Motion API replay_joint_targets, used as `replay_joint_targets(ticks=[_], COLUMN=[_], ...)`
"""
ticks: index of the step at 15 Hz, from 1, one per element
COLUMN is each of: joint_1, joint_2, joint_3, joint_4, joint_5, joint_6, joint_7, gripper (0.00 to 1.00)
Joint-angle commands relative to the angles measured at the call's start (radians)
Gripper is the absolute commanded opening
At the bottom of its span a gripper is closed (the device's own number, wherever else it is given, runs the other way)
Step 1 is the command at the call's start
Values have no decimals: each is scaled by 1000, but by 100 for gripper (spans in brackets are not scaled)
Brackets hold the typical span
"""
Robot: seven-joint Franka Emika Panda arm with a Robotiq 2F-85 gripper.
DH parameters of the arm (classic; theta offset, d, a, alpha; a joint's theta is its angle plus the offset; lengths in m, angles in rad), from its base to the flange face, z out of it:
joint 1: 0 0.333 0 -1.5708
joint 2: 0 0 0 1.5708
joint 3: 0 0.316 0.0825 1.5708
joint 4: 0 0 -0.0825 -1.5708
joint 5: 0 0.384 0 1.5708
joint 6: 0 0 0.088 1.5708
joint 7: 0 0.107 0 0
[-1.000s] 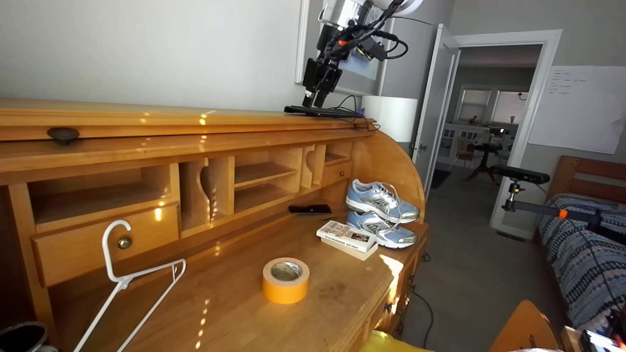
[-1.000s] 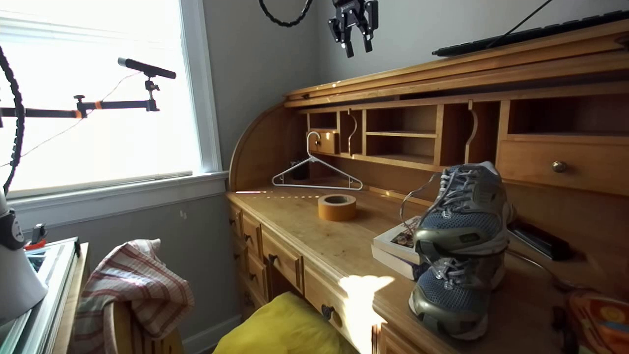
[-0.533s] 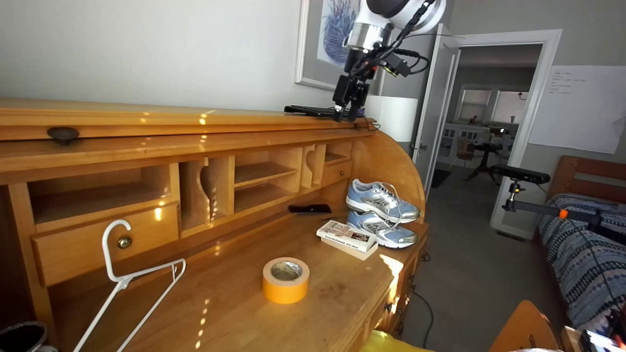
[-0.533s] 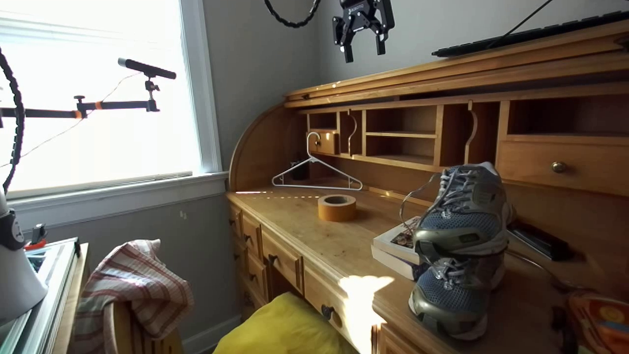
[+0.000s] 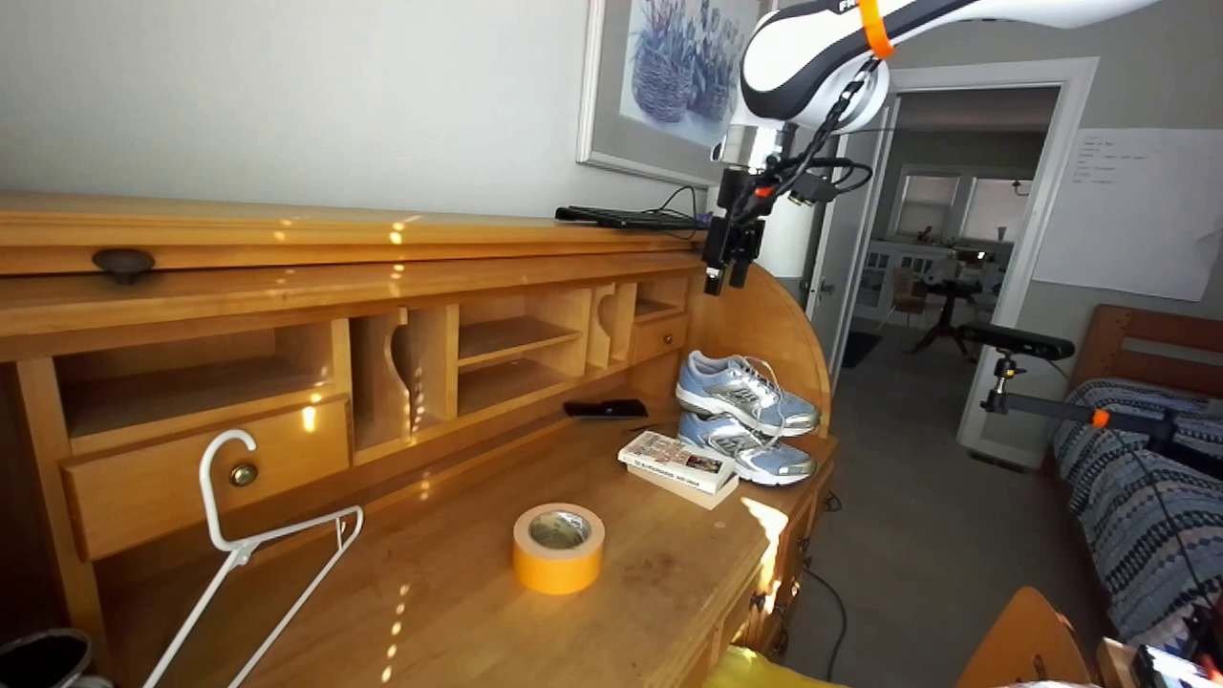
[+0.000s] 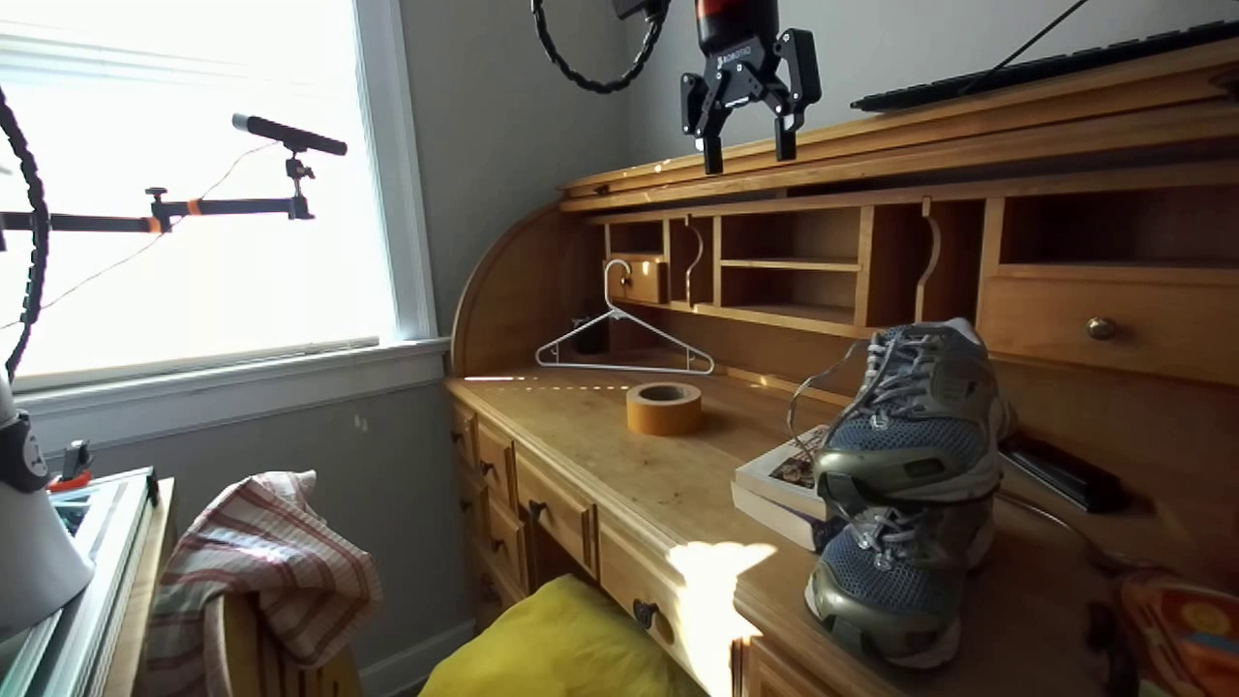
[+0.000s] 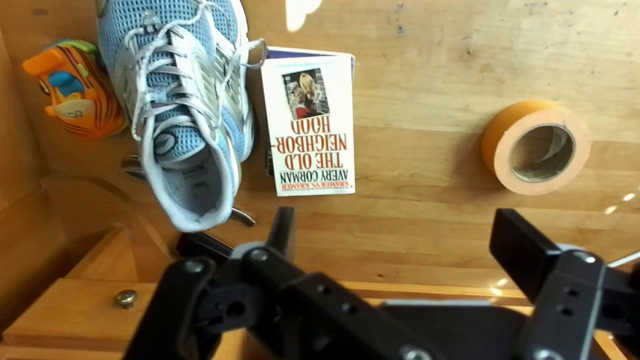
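The wooden table (image 5: 459,607) carries the items. 2 blue-and-grey shoes (image 5: 736,392), stacked, stand near 1 end edge. The hand (image 6: 749,162) hangs above the table, spread wide. 2 stacked books (image 7: 315,135) lie just beside the shoes, on the side away from that edge. An orange tape roll (image 5: 559,569) lies farther inward, between front and back edges.

The black, jointed two-fingered gripper (image 6: 749,161) is suspended above the brown wooden tabletop (image 5: 459,602), well apart from it and pointing down. Its two slim black fingers (image 7: 522,255) stand spread wide and roughly parallel. The silver cylindrical wrist (image 5: 750,148) sits higher above the tabletop, near upright. The white rounded arm with black trim (image 5: 785,57) is highest, bent down toward the tabletop; black ribbed cables (image 6: 606,88) loop alongside.
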Motion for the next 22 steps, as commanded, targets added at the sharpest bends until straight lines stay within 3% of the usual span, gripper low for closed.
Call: replay_joint_targets(ticks=[1,6,7,13,22], joint_1=[-7,-27,-24,-21,-76], joint_2=[7,47,42,57,219], joint_3=[-17,-36,-29,-30,-24], joint_4=[-67,-103,-73,-57,69], joint_5=[-41,-73,-56,-73,-52], joint_6=[103,203,155,164,153], joint_7=[-23,-34,-22,-9,-84], gripper=[100,100,100,100,100])
